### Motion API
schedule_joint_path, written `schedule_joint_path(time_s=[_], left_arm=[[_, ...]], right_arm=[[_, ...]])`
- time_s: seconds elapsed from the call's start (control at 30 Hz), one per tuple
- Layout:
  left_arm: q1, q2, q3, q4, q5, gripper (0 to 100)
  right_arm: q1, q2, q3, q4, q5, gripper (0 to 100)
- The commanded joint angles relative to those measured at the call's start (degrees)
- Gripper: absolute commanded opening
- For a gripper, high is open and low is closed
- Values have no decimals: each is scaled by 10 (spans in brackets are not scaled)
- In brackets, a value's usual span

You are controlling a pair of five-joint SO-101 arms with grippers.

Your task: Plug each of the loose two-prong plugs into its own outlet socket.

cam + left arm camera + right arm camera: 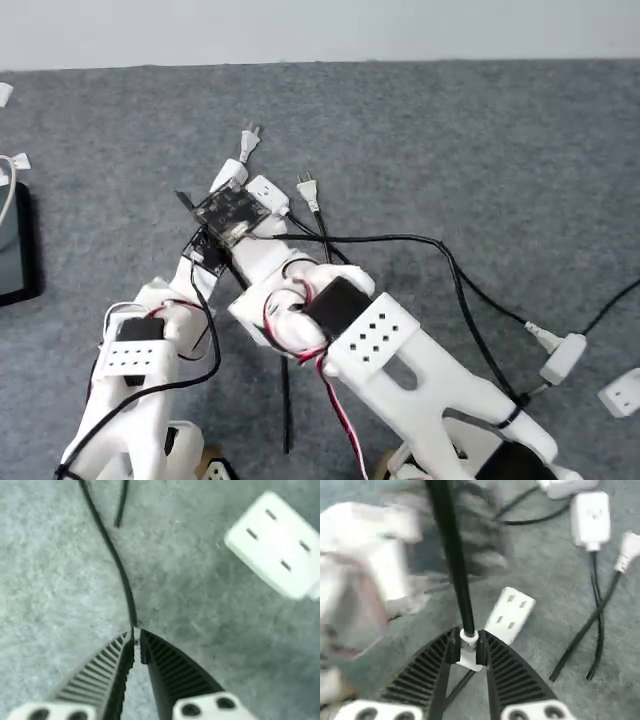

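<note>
Clamping white plug (468,653) between right fingers (506,671)

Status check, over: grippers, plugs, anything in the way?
Left gripper shut on black cord. Right gripper shut on white plug, outlet block just beyond. Loose cords nearby.

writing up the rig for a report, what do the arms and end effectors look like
Both arms are white plastic, with flat plates dotted with small holes, black motor blocks and red, white and black wires. A black circuit board sits near each wrist. The left end effector and right end effector have black, ribbed, tapering fingers on white bases.
</note>
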Motion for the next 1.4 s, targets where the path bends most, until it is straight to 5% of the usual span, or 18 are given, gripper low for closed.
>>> schedule_joint_path(time_s=[0.0, 0.2, 0.53, 1.37], left_arm=[[1, -15, -5, -45, 62, 15], [-42, -16, 2, -117, 199, 16], [-44, -16, 2, -117, 194, 17], [-45, -16, 2, -117, 194, 16]], right_arm=[[44, -19, 42, -109, -44, 8], [58, -19, 101, -222, -37, 8], [58, -19, 175, -342, -14, 8], [78, 68, 163, -383, 63, 8]])
